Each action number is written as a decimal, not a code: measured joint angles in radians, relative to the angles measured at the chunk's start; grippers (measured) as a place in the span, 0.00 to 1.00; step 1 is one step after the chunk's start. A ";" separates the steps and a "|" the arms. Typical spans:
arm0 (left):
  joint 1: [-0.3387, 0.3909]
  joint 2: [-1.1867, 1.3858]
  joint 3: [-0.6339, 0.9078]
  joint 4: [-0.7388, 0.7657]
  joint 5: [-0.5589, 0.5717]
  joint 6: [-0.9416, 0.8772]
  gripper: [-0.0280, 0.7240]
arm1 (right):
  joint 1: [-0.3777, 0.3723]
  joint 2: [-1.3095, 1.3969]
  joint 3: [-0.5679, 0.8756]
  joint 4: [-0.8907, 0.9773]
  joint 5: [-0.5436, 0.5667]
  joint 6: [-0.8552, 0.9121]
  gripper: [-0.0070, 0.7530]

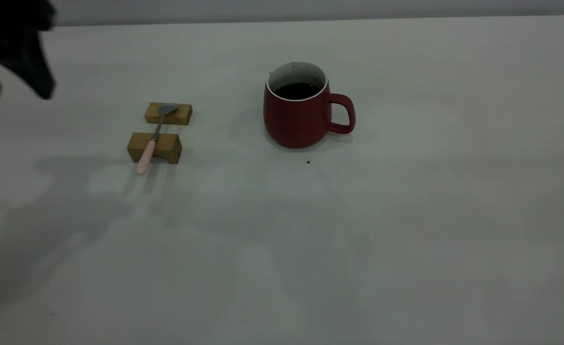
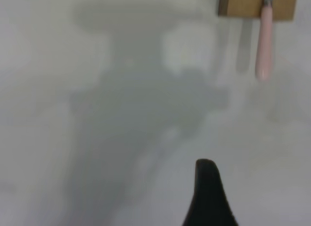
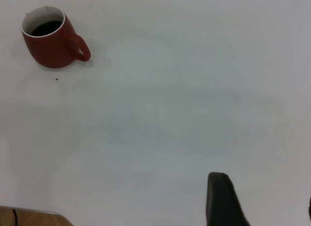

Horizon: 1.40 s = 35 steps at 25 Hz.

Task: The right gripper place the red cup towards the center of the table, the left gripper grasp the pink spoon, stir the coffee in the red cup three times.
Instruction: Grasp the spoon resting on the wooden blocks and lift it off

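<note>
The red cup stands upright near the middle of the table, handle turned toward the right arm's side, the coffee dark and well below the white rim; I read the placing step as done, since the mug sits free with nothing touching it. A small black speck lies on the surface just in front of it. Off to the left arm's side, well apart from the mug, the pink spoon bridges two tan wooden blocks, bowl on the far block, pink handle overhanging the near one. I take that propping as deliberate: it lifts the handle clear of the table so fingers can close around it. My left gripper hangs high at the far left corner, nowhere near the spoon, holding nothing; two dark fingers appear spread there, fully open. My right gripper is outside the exterior view; its wrist camera shows one finger over bare table, the mug far off, its opening unclear. Next for me: bring the left arm down over the overhanging handle.
</note>
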State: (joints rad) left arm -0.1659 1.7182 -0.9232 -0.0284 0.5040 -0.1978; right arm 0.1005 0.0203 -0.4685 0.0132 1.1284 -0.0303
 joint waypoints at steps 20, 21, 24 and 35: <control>-0.086 0.428 -0.230 -0.031 -0.069 0.002 0.83 | 0.000 -0.002 0.000 0.001 0.001 0.000 0.61; -0.086 0.433 -0.232 -0.032 -0.083 0.001 0.83 | 0.000 -0.002 0.000 0.001 0.001 0.000 0.61; -0.086 0.458 -0.232 -0.039 -0.092 -0.001 0.83 | 0.000 -0.002 0.000 0.001 0.001 0.000 0.61; -0.088 0.542 -0.290 -0.040 -0.101 -0.001 0.83 | 0.000 -0.002 0.000 0.001 0.001 0.000 0.61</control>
State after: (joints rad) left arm -0.2535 2.2602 -1.2130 -0.0682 0.4025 -0.1991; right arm 0.1005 0.0184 -0.4685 0.0140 1.1292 -0.0303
